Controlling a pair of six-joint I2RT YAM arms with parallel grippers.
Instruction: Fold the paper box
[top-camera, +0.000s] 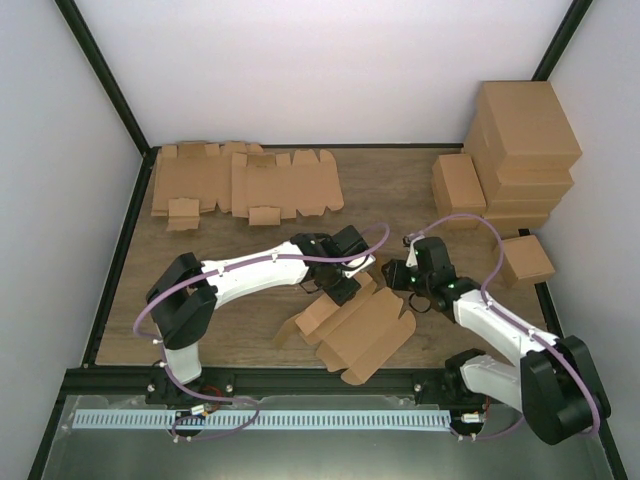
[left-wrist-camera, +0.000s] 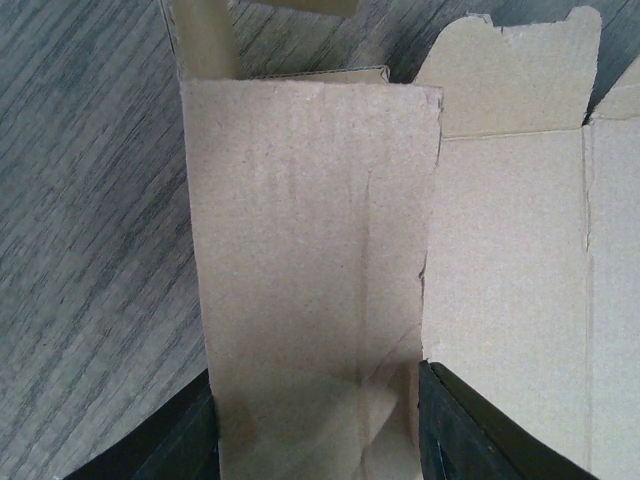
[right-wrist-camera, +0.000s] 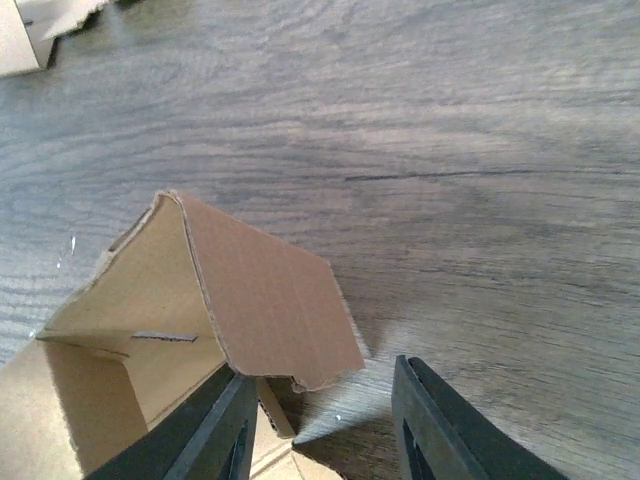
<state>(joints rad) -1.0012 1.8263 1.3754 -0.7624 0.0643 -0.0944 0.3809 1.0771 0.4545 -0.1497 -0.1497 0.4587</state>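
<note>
Brown paper box, long axis near-left to far-right, in left pincer grip (right pincer agape)

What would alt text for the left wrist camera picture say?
A tall brown flap of the box fills the gap between the left hand's two dark fingers, touching both. Another panel of it lies to the right, on a grey wood-grain table.

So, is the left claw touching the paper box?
Touching. Left wrist view: a panel of the paper box fills the left claw, its edges pressed against both fingers.
</note>
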